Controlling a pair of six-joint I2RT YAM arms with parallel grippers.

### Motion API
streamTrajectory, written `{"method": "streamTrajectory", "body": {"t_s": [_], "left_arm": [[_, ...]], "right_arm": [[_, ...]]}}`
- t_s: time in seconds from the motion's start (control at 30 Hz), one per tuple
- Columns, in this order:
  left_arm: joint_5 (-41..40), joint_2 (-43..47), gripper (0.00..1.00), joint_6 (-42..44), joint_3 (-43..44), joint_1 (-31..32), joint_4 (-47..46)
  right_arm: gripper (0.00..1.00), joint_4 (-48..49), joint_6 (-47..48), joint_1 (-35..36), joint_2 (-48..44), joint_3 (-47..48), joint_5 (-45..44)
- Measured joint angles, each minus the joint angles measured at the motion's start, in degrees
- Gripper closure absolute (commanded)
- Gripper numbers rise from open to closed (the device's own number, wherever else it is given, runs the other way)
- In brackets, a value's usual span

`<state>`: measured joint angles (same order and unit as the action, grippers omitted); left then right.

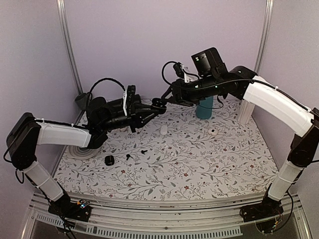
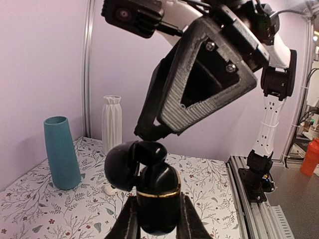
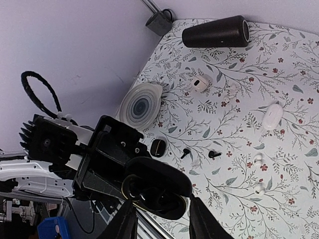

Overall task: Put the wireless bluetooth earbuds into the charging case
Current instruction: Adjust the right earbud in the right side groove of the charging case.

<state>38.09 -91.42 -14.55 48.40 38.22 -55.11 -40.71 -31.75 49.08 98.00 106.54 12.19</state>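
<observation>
— What's lying nearest the bases?
— Two black buds (image 1: 129, 156) are lying loose on the counter (image 1: 209, 169), near each other and well apart from both claws. I'm judging them light, hard and glossy, so they're likely to slip or flick away under a hard pinch. I'm thinking a soft squeeze on the stem or across the round head is the way to take hold.

— And a little farther out?
— White buds (image 3: 257, 158) are lying on the counter near a shut white case (image 3: 272, 116). They're also well apart from the claws and would probably handle the same way.

— Where's the case being filled?
— The black case (image 2: 158, 199) is hanging in the air over the back of the counter. The left claw (image 2: 157, 216) is clenching its lower body and holding it upright, with the lid (image 2: 122, 164) standing open to one side.

— And the right claw?
— The right claw (image 3: 162, 201) is reaching in from the far right, with its tips just at the case's open mouth and its fingers standing apart. I'm not seeing anything pinched between them. The dark well is hiding whether a bud is sitting inside.

— Anything behind that?
— A teal vase (image 1: 204, 107) and a white vase (image 1: 244, 112) are standing by the back wall.
</observation>
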Motion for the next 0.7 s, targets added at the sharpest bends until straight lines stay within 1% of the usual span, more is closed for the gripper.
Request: {"method": "streamTrajectory", "body": {"t_s": [0.1,0.33,0.7], "left_arm": [[-0.66,-0.35,1.00,1.05,0.00,0.35,0.66],[-1.99,-0.83,1.00,2.89,0.00,1.25,1.90],[-3.19,-1.51,1.00,4.37,0.00,1.60,2.93]], "right_arm": [[0.68,-0.50,-1.11,0.00,0.59,0.02,-0.35],[0.67,-1.46,-3.39,-0.02,0.81,0.02,-1.20],[0.67,-3.04,-4.35,-0.02,2.12,1.27,-1.55]]}}
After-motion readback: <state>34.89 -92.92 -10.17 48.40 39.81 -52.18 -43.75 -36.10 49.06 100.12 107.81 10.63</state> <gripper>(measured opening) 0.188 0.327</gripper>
